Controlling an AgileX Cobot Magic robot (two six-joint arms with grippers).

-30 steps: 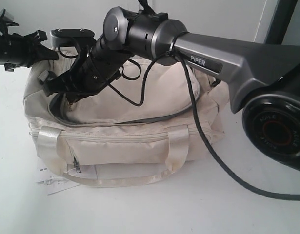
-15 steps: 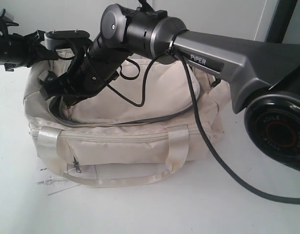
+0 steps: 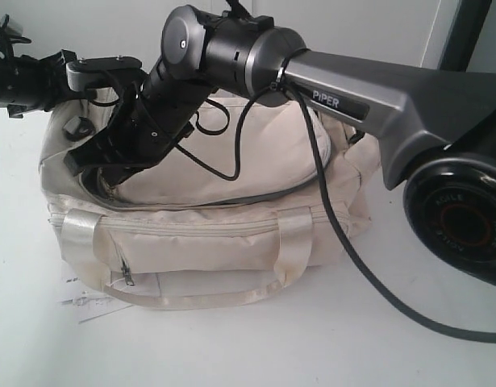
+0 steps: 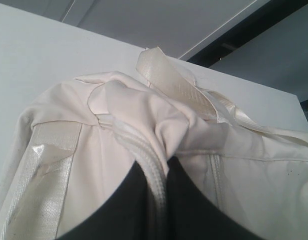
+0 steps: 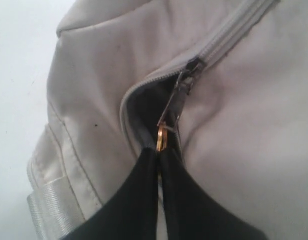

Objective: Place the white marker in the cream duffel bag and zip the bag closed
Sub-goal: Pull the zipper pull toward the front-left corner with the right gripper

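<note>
The cream duffel bag (image 3: 231, 201) lies on the white table. Its top zipper (image 3: 231, 197) is closed along most of its length, with a short gap left at the bag's left end. My right gripper (image 3: 102, 173) reaches across to that end and is shut on the gold zipper pull (image 5: 161, 137), just below the grey slider (image 5: 186, 80). My left gripper (image 4: 166, 162) is at the bag's far left end, shut on a fold of the bag's fabric and zipper tape (image 4: 148, 160). The white marker is out of view.
There are dark marks on the table under the bag's front left corner. A black cable (image 3: 352, 250) hangs from the right arm across the bag's right side. The satin handle (image 3: 191, 294) drapes down the front.
My right gripper has moved left along the bag's top with the zipper pull, and the open gap in the zipper has become shorter. The left gripper has stayed where it was.
</note>
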